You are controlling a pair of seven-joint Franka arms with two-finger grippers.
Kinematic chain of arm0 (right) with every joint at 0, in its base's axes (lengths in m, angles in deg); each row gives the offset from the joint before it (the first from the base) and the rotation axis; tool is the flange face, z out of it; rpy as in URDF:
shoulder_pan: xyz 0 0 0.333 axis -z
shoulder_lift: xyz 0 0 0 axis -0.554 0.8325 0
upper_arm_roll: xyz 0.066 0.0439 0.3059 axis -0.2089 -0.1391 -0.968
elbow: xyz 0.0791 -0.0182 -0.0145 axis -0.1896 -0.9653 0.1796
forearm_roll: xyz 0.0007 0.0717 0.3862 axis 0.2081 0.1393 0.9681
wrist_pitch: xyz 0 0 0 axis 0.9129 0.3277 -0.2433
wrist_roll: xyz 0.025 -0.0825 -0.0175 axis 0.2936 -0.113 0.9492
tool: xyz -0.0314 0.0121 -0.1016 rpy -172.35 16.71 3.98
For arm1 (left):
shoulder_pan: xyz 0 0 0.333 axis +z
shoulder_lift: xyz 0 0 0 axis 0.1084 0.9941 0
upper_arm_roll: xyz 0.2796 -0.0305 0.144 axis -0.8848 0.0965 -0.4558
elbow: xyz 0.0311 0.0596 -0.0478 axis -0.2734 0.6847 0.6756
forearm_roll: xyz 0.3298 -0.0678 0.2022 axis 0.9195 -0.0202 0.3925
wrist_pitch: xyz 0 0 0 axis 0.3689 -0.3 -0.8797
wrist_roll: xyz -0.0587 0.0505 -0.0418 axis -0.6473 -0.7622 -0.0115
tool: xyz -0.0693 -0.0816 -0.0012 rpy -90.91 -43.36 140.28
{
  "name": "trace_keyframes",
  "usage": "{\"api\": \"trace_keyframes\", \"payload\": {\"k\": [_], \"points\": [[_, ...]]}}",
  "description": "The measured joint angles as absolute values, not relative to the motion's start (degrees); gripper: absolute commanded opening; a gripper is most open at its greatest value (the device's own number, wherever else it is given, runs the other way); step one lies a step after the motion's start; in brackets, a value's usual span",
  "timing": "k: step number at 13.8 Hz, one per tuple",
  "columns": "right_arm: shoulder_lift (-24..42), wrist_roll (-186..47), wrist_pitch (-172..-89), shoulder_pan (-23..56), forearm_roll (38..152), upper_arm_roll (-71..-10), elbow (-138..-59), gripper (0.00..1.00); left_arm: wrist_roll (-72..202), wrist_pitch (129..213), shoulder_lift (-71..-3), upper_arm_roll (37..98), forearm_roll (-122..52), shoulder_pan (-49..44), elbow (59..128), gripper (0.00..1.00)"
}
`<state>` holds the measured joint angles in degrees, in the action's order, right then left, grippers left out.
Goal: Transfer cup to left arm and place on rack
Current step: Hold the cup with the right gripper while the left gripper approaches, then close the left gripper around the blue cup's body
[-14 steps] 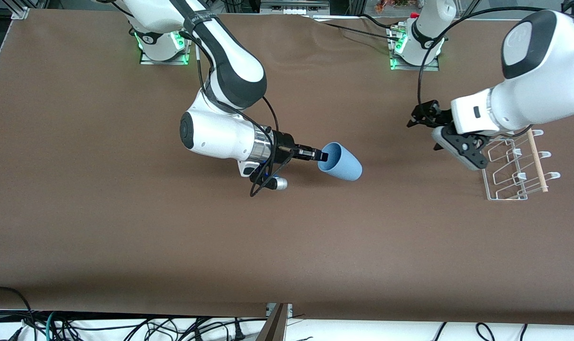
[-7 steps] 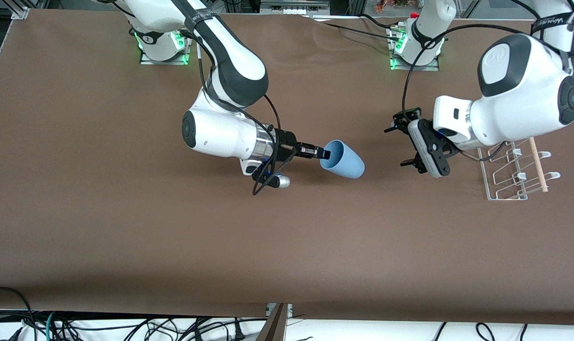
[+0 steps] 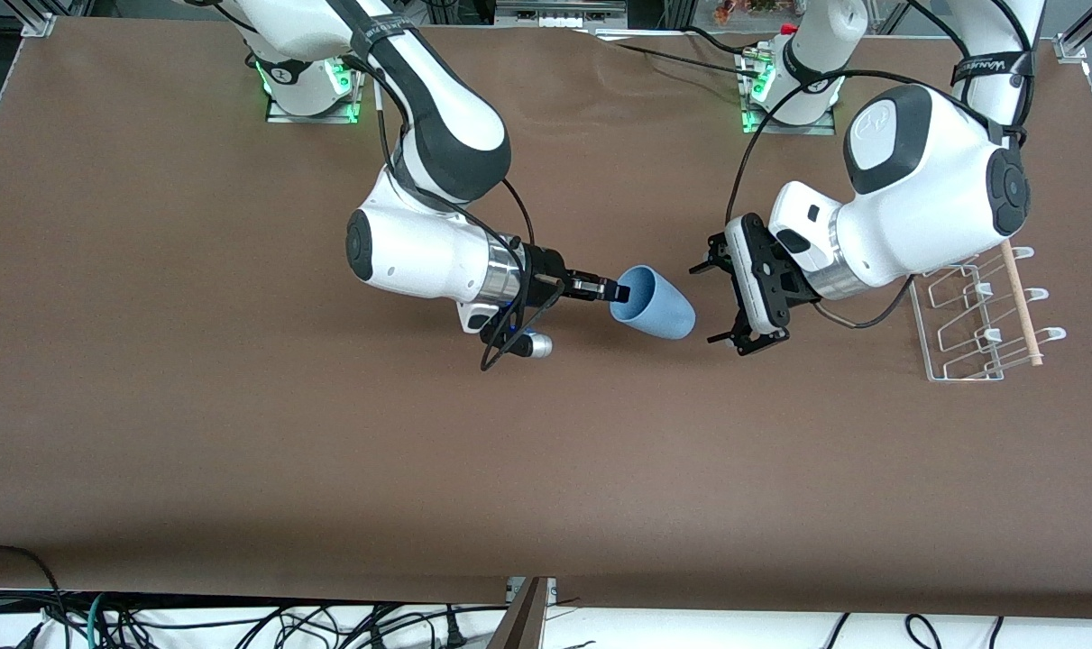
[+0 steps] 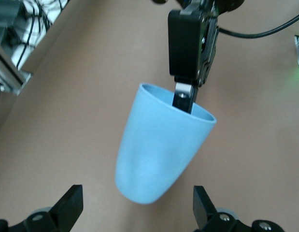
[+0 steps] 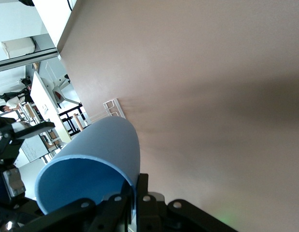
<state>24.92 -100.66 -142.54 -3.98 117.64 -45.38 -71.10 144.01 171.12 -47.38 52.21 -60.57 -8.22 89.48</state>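
The light-blue cup [image 3: 658,306] hangs sideways over the middle of the table, its base toward the left arm's end. My right gripper [image 3: 618,291] is shut on the cup's rim, one finger inside and one outside; the right wrist view shows this grip [image 5: 135,193] on the cup [image 5: 91,164]. My left gripper [image 3: 713,303] is open and level with the cup's base, a short gap away. In the left wrist view the cup [image 4: 159,154] points base-first at the open left gripper [image 4: 135,208], not touching it. The white wire rack [image 3: 978,315] with its wooden dowel [image 3: 1022,306] stands at the left arm's end.
The left arm's white wrist housing [image 3: 906,198] hangs partly over the rack. Both arm bases [image 3: 311,86] [image 3: 789,90] with green lights stand along the table's edge farthest from the front camera. Cables [image 3: 239,622] lie below the table's near edge.
The left arm has swung from beside the rack toward the middle and turned its open gripper to face the cup's base. The right gripper with the cup has barely moved.
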Motion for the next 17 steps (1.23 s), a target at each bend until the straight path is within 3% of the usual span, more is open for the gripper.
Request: {"api": "trace_keyframes", "payload": {"k": [12,13,14,15,16,17], "points": [[24.94,-101.1,-142.28,-3.9,117.65,-45.38,-70.82,0.0,160.64,179.85,-45.22,54.01,-72.75,-9.46,95.51,1.0],[24.94,-101.11,-142.27,-3.9,117.65,-45.38,-70.77,0.0,161.52,180.21,-45.21,54.05,-73.24,-9.45,95.95,0.9],[24.94,-101.12,-142.26,-3.9,117.65,-45.38,-70.73,0.0,162.06,180.31,-45.22,54.04,-73.31,-9.43,96.1,0.42],[24.94,-101.13,-142.25,-3.9,117.65,-45.38,-70.69,0.0,162.28,180.33,-45.23,54.04,-73.31,-9.44,96.1,0.19],[24.94,-101.15,-142.26,-3.88,117.65,-45.36,-70.67,0.0,162.53,180.33,-45.27,54.02,-73.3,-9.43,96.13,0.07],[24.93,-101.33,-142.09,-3.79,117.69,-45.35,-70.62,0.0,163.38,180.33,-45.29,54.0,-73.37,-9.4,96.17,0.05]]}}
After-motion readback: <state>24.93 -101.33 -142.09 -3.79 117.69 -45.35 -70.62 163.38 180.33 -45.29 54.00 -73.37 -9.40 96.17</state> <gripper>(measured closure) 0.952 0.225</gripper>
